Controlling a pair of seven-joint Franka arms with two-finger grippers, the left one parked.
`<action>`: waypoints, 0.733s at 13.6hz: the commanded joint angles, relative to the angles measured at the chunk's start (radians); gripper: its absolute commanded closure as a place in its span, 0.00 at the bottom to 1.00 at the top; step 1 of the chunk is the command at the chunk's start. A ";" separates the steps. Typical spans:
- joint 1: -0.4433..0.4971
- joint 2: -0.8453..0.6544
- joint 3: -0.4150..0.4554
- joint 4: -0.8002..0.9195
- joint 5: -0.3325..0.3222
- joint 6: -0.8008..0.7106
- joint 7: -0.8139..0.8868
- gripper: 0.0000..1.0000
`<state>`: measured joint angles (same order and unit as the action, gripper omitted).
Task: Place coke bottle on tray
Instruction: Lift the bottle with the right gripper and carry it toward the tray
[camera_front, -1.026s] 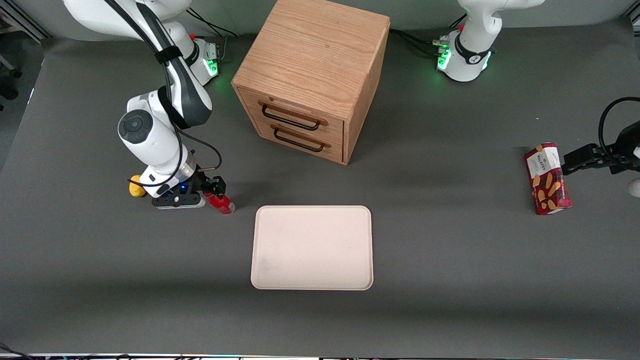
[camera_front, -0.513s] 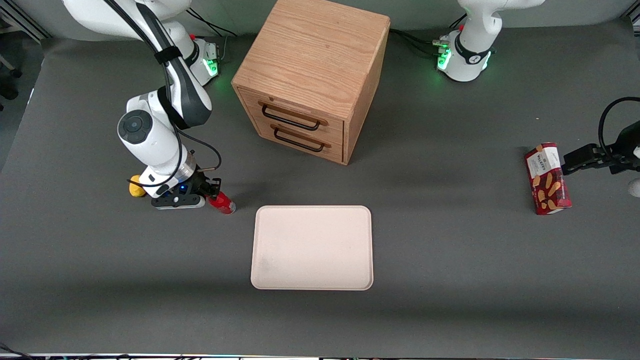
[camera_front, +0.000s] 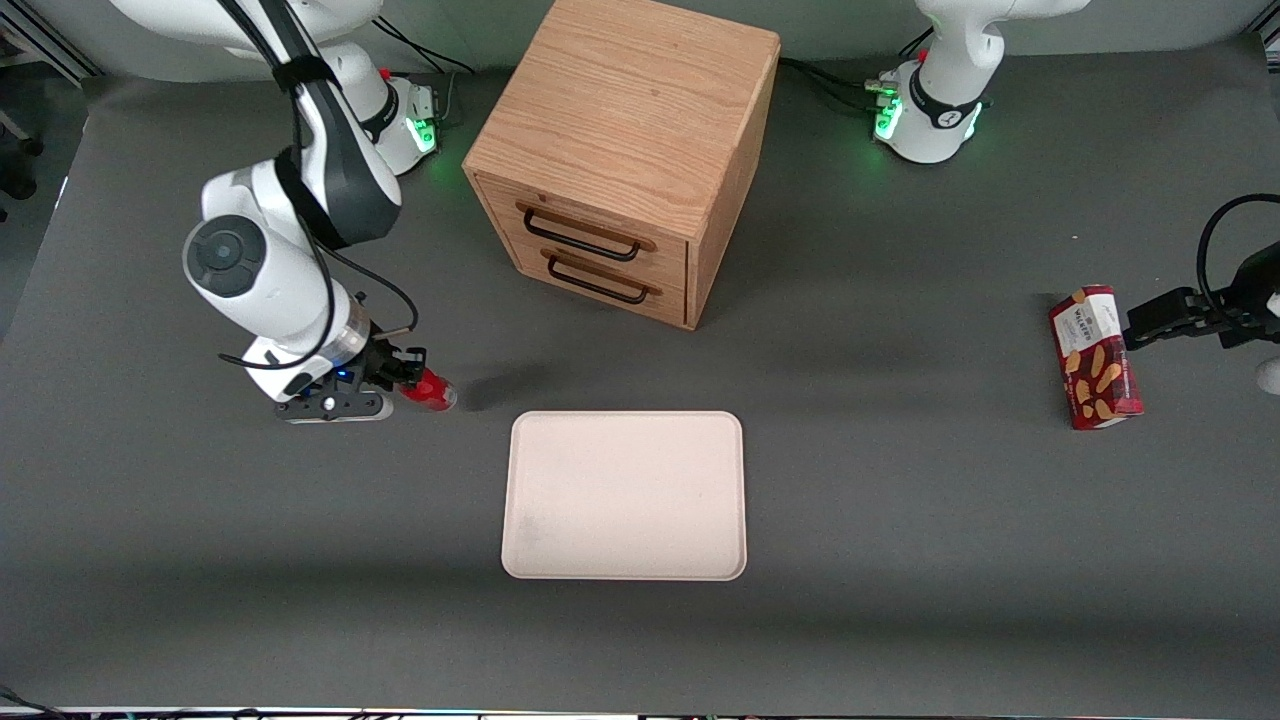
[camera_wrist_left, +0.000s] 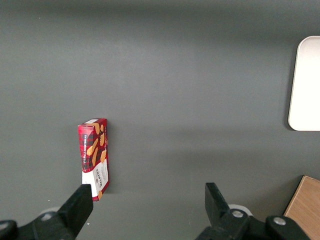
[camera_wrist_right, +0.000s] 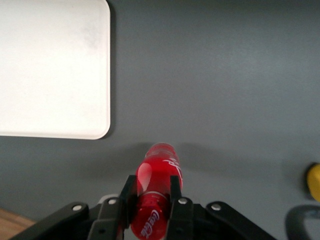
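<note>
Carry step: keep grip firm, stay high enough to clear the low rim, swing over to the tray (camera_front: 625, 495) & lower gently bc the coke bottle (camera_front: 428, 390) sits between the gripper (camera_front: 405, 372) jaws, clamped round its body, held above the table near the tray's corner.

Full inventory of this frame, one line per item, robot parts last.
coke bottle: 1, red, held in the gripper, lifted off the table beside the tray toward the working arm's end.
tray: 1, cream-pink, flat on the table, nearer the front camera than the cabinet.
cabinet: 1, wood, two drawers with dark handles.
snack box: 1, red, lying toward the parked arm's end.
yellow lump: 1, on the table near the gripper.
table: 1, dark grey.
gripper: 1, black fingers shut on the bottle.
</note>
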<state>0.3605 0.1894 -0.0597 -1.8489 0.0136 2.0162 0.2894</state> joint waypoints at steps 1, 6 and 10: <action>0.002 -0.004 -0.008 0.158 0.006 -0.189 -0.019 1.00; -0.005 -0.028 -0.015 0.402 0.014 -0.483 -0.064 1.00; -0.015 -0.037 -0.017 0.529 0.019 -0.614 -0.072 1.00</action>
<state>0.3503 0.1411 -0.0720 -1.3935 0.0147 1.4587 0.2429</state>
